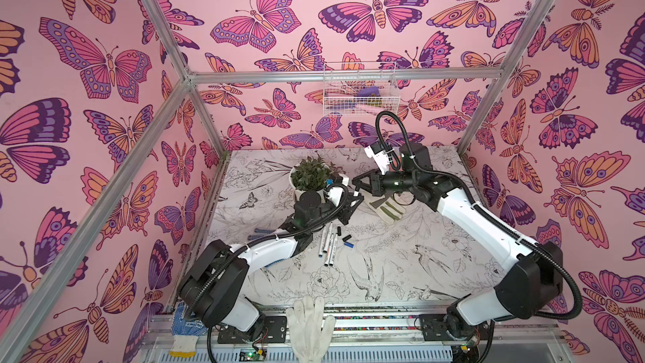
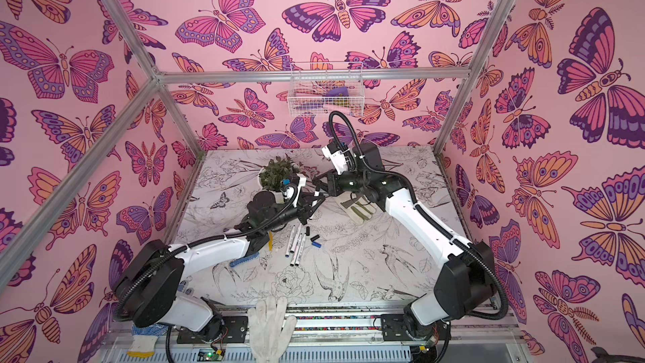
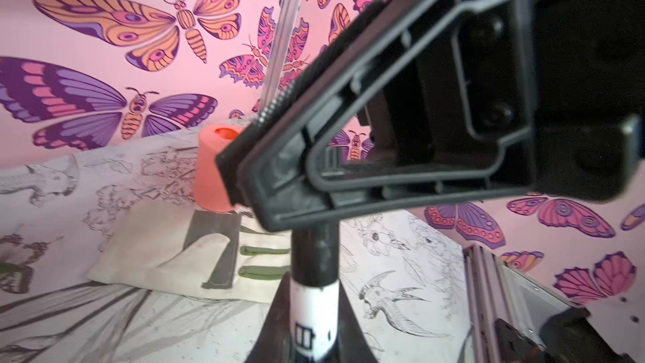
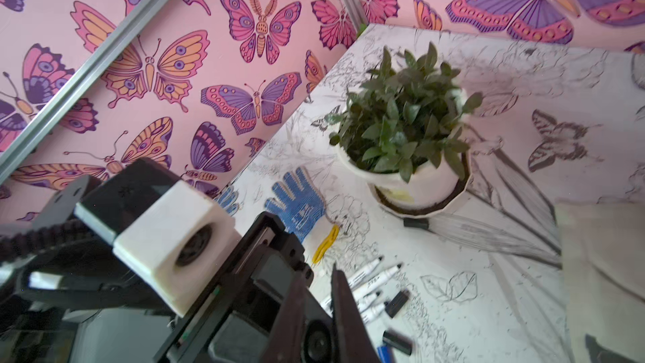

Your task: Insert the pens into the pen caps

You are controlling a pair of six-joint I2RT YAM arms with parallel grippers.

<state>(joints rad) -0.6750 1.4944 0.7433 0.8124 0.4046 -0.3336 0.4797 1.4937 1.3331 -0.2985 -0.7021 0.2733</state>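
Both my arms are up off the desk [image 1: 401, 274] right now, with the jaws meeting tip to tip in mid-air. My left jaws are clenched round the white barrel of a pen [image 3: 316, 312]. In the left wrist view its end runs straight into a black cap [image 3: 314, 256], and my right jaws are pinched shut on that cap from the opposite side. Cap and barrel sit in one straight line and the cap looks to be over the pen's end, but I honestly can't tell how far on it is. In both top views that pen [image 1: 356, 192] is only a white sliver between the two sets of jaws. The other four pens [image 1: 328, 244] lie loose in a bunch on the desk, below the left jaws and back toward my bases. Two black caps [image 1: 339, 230] and the blue cap [image 1: 349, 245] lie just beside them, on the right-jaws side. A potted plant [image 1: 310, 174] stands just beyond the left jaws. A pale glove with green stripes [image 1: 387, 209] lies flat on the desk under the right jaws, with an orange cup [image 3: 213, 172] standing at its far edge. A blue-dotted glove [image 4: 296, 200] lies on the other side of the loose pens from the right jaws.
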